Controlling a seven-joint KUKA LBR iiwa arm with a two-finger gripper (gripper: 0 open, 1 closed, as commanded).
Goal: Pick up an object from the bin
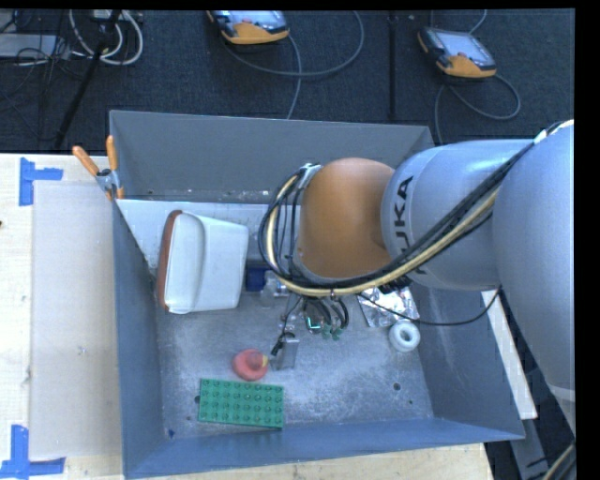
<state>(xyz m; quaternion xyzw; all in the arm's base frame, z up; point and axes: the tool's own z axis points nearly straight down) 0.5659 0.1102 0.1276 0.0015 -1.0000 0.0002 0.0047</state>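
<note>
Risk: your end effector (281,351), released or clenched you cannot tell, may nudge the small pink round lump (249,365) just beside it toward the green studded plate (241,404).

The one readable mark is the brand name "KUKA" (401,214), in black capitals on the grey casing of the arm (469,216). It runs sideways along the casing, just beside the orange cover (342,220). The black and yellow cables (441,246) pass close under its lower end. Two handheld control units (248,25) (457,49) lie on the dark floor beyond the bin. Each has a lit screen, but whatever is on them is too small to read.
</note>
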